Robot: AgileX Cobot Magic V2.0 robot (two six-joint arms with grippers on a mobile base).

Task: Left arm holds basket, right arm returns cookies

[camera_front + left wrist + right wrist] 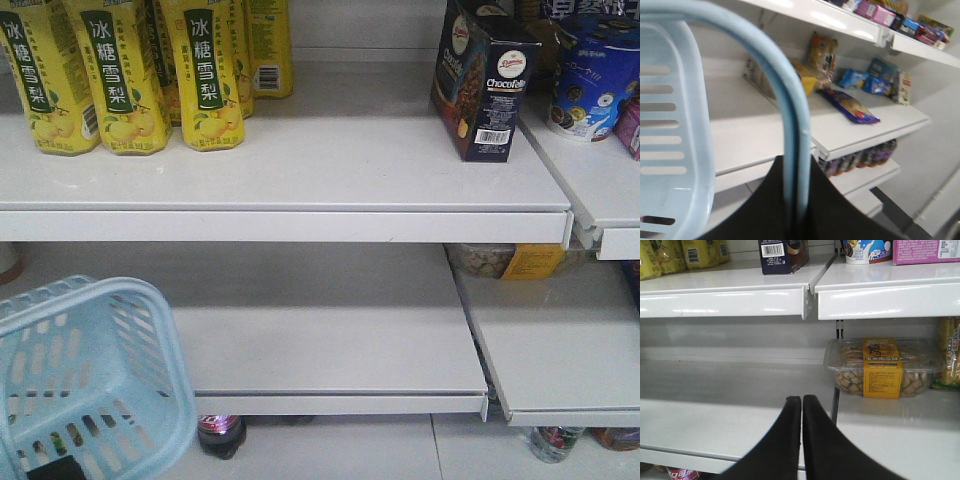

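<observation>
The cookies carton (pixel 484 82), dark navy with white lettering and a barcode label, stands upright on the upper shelf at the right; its lower part shows at the top of the right wrist view (pixel 782 255). The light blue basket (pixel 85 385) hangs tilted at the lower left of the front view. My left gripper (pixel 799 200) is shut on the basket's looped handle (pixel 790 125). My right gripper (pixel 801 402) is shut and empty, below the upper shelf and facing the lower shelf. Only a bit of my left gripper shows in the front view.
Yellow pear-drink packs (pixel 120 70) stand on the upper shelf's (pixel 300 190) left. A round blue tub (pixel 590 80) stands right of the carton. A clear tub of snacks with a yellow label (pixel 882 367) sits on the lower shelf. Bottles (pixel 222 435) stand below.
</observation>
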